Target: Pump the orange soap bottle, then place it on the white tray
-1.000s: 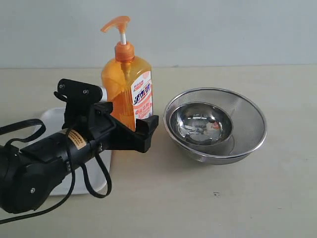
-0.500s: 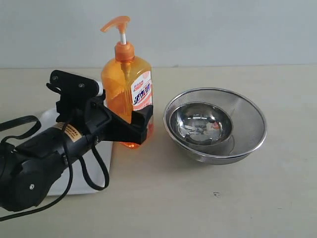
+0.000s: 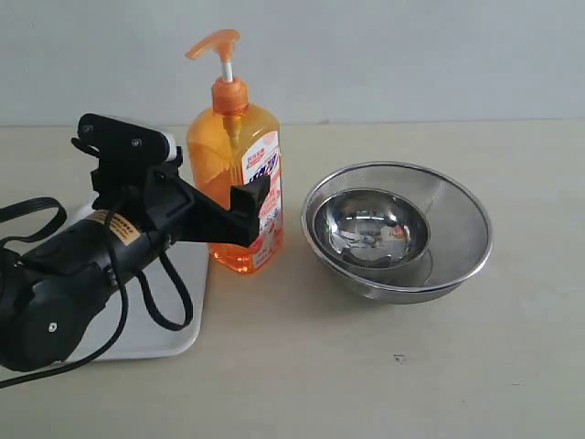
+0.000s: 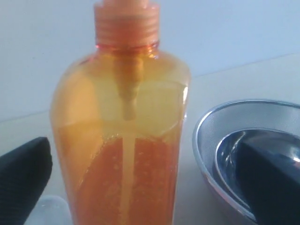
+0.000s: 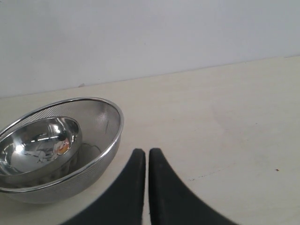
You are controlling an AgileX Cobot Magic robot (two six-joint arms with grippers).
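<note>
The orange soap bottle (image 3: 230, 146) stands upright on the counter (image 3: 411, 384), just beside the white tray (image 3: 137, 343). It is part-full smooth plastic, probably weighty and slick, and best gripped across its broad body. The left jaws flank it wide open and empty; the right jaws are closed, empty.

We log right gripper (image 5: 146, 153) closed over table (image 5: 225, 117), near mesh bowl (image 5: 104, 123) holding a smaller steel bowl (image 5: 40, 143).

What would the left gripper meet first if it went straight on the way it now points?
The orange soap bottle: its body stands left of centre between the open jaws of the left gripper. How near it already is to the bottle is hard to judge.
</note>
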